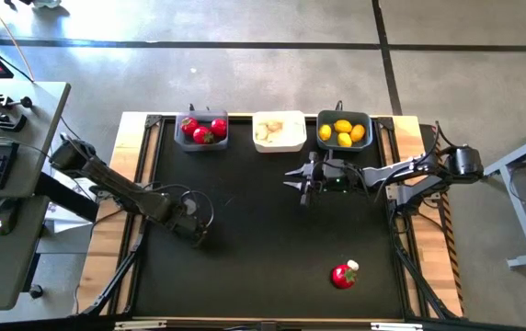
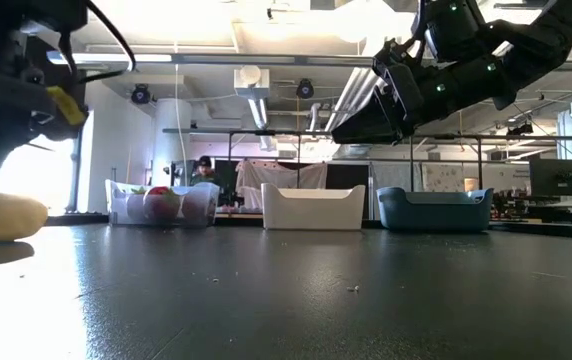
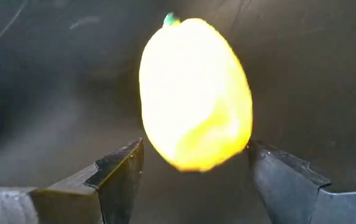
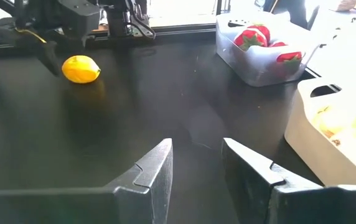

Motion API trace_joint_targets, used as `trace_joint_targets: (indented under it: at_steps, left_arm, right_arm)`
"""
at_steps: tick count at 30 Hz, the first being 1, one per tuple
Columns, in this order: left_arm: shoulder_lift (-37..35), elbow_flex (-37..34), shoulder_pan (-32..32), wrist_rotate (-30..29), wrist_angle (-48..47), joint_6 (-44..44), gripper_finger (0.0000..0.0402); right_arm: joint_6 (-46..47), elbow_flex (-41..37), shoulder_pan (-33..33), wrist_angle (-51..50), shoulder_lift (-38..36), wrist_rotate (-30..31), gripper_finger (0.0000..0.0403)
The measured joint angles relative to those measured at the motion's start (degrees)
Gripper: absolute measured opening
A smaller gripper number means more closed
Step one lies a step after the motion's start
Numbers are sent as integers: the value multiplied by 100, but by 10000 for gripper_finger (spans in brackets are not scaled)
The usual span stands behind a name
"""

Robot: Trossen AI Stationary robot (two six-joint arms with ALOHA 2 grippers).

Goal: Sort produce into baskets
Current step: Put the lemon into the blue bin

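Black matting covers the worktop [image 1: 245, 267] seen from above, with three baskets lined along its far edge: a grey plastic tub [image 1: 202, 131] of red tomatoes, a white plastic tub [image 1: 279, 131] of whitish garlic bulbs, and a dark teal-green tub [image 1: 344, 131] of yellow lemons. Each tub takes one kind, which explains the grouping. The left gripper [image 1: 194, 225] sits low over the left middle of the mat, and the lemon it is working on is hidden under it from this height. The right gripper [image 1: 305, 180] hangs just in front of the teal-green tub, apparently waiting. One red toy tomato with a green top [image 1: 343, 276] lies alone near the front right, with a small whitish piece [image 1: 352, 266] touching it, probably a garlic bulb.

At mat level, a yellow toy lemon [image 2: 1, 217] rests on the worktop at the far left under the left gripper, while the right gripper hangs high above the mat.

From the left wrist, the lemon [image 3: 195, 93] lies between the two dark fingers [image 3: 119, 171], which stand apart on either side without visibly clamping it; this looks like a straddle made ready for a grasp.

From the right wrist, that arm's own fingers [image 4: 156, 168] stand apart on nothing, and the same lemon shows farther off beside the other arm, still on the mat. My judgement is that the lemon is next for the teal-green tub.
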Motion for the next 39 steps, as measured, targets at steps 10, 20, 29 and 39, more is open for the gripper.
trace_joint_targets:
  at_steps: [10,20,29,39]
  left_arm:
    - [-1,-344,144,-430,299,-74,265]
    - [-3,-341,266,-1202,326,1464,171]
    - [-3,-341,1618,-2586,2593,4939,132]
    - [15,-339,3681,26,6573,8245,129]
  right_arm:
    - [0,0,2,4,0,0,130]
    - [3,0,0,148,0,0,130]
    - [604,0,0,205,0,30,130]
    - [1050,0,0,1224,0,12,170]
